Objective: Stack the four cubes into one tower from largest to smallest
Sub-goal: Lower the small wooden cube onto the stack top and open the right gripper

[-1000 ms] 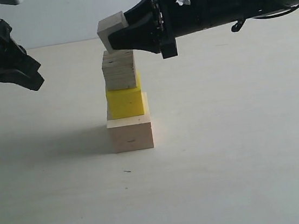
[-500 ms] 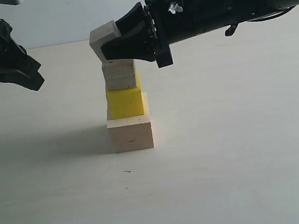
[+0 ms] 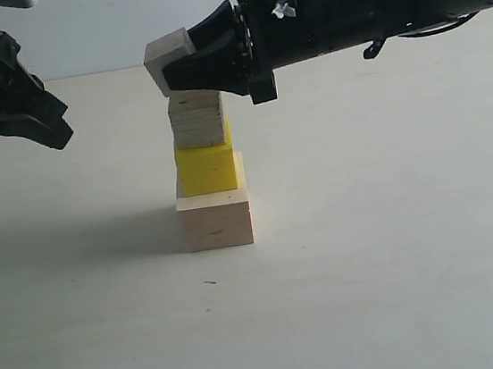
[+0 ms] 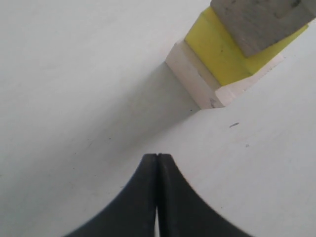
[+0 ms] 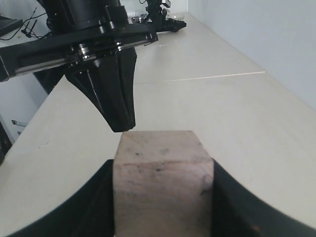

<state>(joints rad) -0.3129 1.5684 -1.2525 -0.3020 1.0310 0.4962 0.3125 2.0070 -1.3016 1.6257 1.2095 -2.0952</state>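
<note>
Level exterior side view; close wrist views, left sharing tower.

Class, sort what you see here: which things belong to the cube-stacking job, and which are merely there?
Belong to the job:
- large pale wooden cube
- bright yellow cube
- grain-lined wooden cube
- small pale wooden cube, held by the right gripper

Merely there:
- pale tabletop
- left gripper, shut and off to the side of the stack

Lab: bare bench, cabled gear
</note>
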